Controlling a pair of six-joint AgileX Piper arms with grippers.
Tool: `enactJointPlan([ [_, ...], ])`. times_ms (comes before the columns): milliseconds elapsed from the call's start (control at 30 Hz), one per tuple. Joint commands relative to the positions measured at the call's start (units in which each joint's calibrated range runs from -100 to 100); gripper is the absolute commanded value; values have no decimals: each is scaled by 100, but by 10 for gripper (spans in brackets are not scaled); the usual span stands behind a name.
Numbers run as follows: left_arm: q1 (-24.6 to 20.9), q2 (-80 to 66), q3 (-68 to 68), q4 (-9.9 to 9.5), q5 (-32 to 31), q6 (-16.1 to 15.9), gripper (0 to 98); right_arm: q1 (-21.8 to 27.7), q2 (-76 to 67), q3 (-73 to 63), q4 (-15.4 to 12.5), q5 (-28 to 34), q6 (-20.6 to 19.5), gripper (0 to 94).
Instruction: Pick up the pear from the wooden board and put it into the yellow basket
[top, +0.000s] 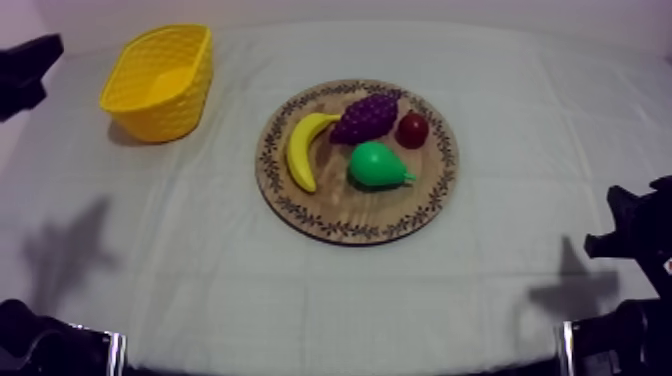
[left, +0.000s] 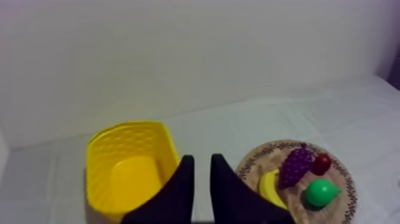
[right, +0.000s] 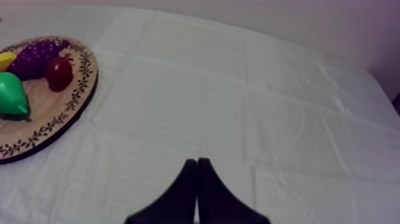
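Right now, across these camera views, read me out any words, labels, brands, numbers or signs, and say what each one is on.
None: no text, number or sign can be read here.
The wooden board has only a leafy pattern round its rim, no letters.
The yellow basket, pear, banana, grapes, small red fruit and cloth are plain.

Grapes (top: 366, 115) lie between the banana (top: 303, 150) and small red fruit (top: 412, 129).
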Motion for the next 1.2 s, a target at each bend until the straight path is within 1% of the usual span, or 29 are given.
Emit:
enactJointPlan([
  [0,349,846,-752,92,100,-216,112,0,1,3,-1,1,-1,3],
  [100,702,1346,-1290,154,350,-416,103,0,1,3,-1,1,-1,3],
  [300,1263,2280,-1976,367,745,-946,95,0,1,3,-1,1,-1,3],
  [367,1452,2560,-2043,376,805,-1046,94,0,1,3,-1,1,-1,3],
  [467,1690,2978,-2084,315,904,-1094,94,0,1,3,-1,1,-1,3],
  [533,1826,3254,-2087,268,945,-1107,95,0,1,3,-1,1,-1,3],
  [633,2045,3662,-2068,127,950,-1018,101,0,1,3,-1,1,-1,3],
  [833,2426,4211,-2115,12,887,-878,119,0,1,3,-1,1,-1,3],
  [1033,2535,4424,-2064,-54,748,-731,132,0,1,3,-1,1,-1,3],
  [1100,2534,4473,-1958,-81,613,-664,161,0,1,3,-1,1,-1,3],
  [1133,2530,4494,-1906,-90,542,-639,206,0,1,3,-1,1,-1,3],
  [1167,2521,4517,-1859,-96,475,-615,274,0,1,3,-1,1,-1,3],
])
